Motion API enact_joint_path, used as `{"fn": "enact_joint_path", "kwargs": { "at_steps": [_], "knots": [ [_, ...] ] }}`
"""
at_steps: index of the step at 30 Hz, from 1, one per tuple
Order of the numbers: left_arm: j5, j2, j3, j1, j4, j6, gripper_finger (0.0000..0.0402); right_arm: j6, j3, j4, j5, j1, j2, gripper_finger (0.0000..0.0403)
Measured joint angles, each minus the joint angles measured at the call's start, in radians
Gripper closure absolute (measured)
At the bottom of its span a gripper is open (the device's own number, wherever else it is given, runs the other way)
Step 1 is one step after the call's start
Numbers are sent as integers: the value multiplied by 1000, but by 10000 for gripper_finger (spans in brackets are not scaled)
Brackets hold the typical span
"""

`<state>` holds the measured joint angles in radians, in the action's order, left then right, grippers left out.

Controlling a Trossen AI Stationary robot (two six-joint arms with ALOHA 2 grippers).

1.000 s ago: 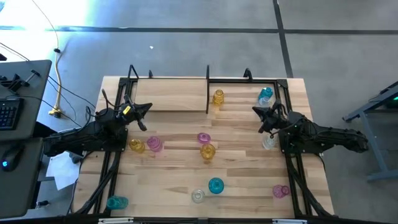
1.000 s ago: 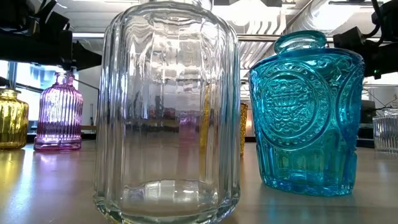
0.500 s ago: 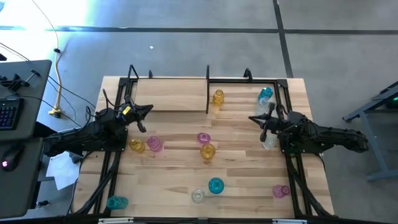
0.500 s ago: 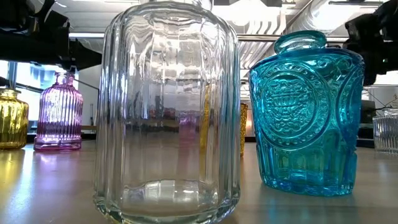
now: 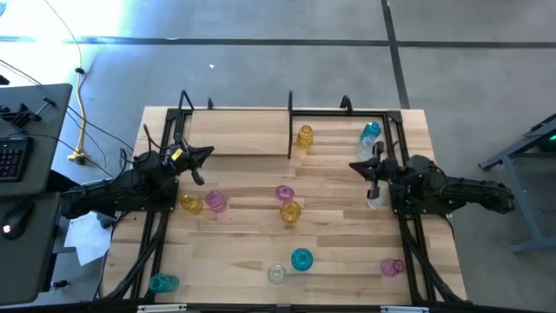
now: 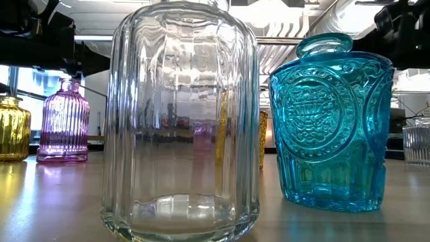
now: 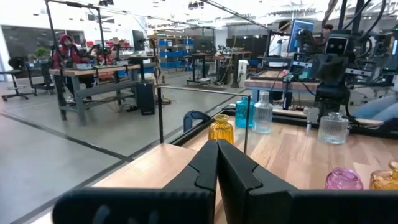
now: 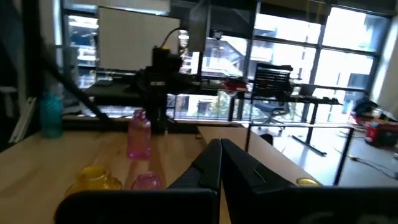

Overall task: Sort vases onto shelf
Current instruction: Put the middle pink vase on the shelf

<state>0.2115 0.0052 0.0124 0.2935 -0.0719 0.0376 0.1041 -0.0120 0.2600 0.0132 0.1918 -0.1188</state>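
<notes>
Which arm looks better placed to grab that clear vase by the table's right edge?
Probably the right: the right gripper hangs almost over the clear vase, while the left gripper sits across the table, nearer the yellow vase.

The scene is evenly and brightly lit from overhead. In the high view, a blown-out bluish-white glare patch (image 5: 113, 22) is seen on the grey floor, and only faint shadows are cast on the worktop (image 5: 243, 252). In the low view, ceiling lights are mirrored and warped in the ribbed clear vase (image 6: 180, 121), which is pressed close to the lens; the teal vase (image 6: 331, 124) is rendered sharply, while the room behind is softened. In the right wrist view, the windows (image 8: 323, 62) are overexposed and the whole picture is hazy. In the left wrist view, the near fingers (image 7: 239, 177) are shown slightly blurred.
</notes>
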Motion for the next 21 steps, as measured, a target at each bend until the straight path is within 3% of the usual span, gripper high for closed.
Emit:
{"fn": "enact_joint_path", "kwargs": {
  "at_steps": [4,10,21],
  "knots": [
    [-3,0,0,0,1,-20,401,-51,0,45,-44,0,-1,402],
    [-45,3,0,0,4,-21,401,-73,0,195,-23,-3,-49,402],
    [-45,3,0,0,1,-26,401,-127,-11,349,-119,-3,-307,402]
  ]
}}
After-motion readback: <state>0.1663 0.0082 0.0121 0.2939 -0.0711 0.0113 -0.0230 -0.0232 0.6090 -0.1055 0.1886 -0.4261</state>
